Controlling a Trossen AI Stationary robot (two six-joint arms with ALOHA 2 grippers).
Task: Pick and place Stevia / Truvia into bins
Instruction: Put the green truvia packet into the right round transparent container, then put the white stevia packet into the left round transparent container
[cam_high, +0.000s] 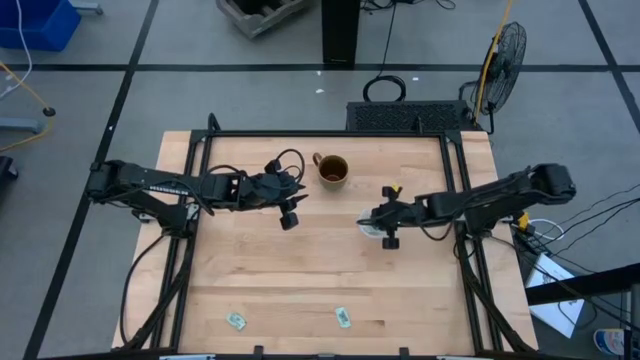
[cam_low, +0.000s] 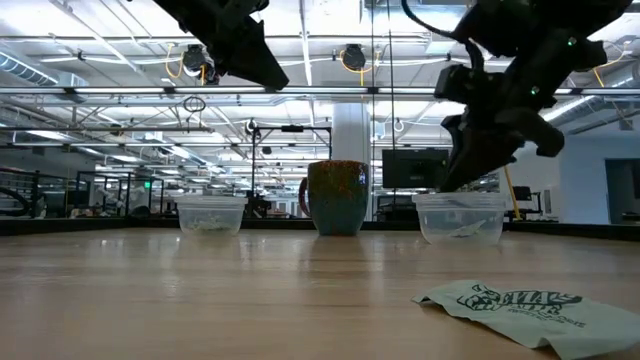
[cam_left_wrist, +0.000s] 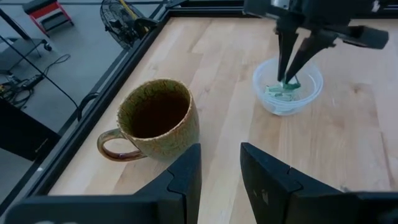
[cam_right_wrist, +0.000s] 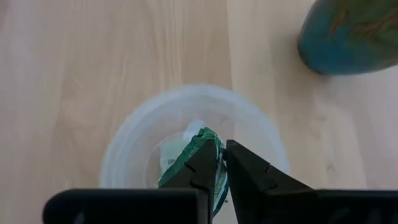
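Green packet (cam_right_wrist: 198, 163) sits pinched in the right gripper (cam_right_wrist: 222, 163) fingers, directly over the clear cup (cam_right_wrist: 124, 155) just right of the bench's middle. It should lower a little, then release, so the packet falls inside. The left gripper (cam_left_wrist: 219, 171), fingers narrowly apart and empty, waits by the mug (cam_left_wrist: 152, 121).

Two green-and-white packets lie flat in the lower part of the high view, one (cam_high: 236, 320) left of centre, the other (cam_high: 343, 317) just right of it. One clear cup (cam_low: 211, 214) stands left in the low view, the second (cam_low: 461, 217) right (packets inside, one (cam_right_wrist: 198, 160) held upright by closed fingers).
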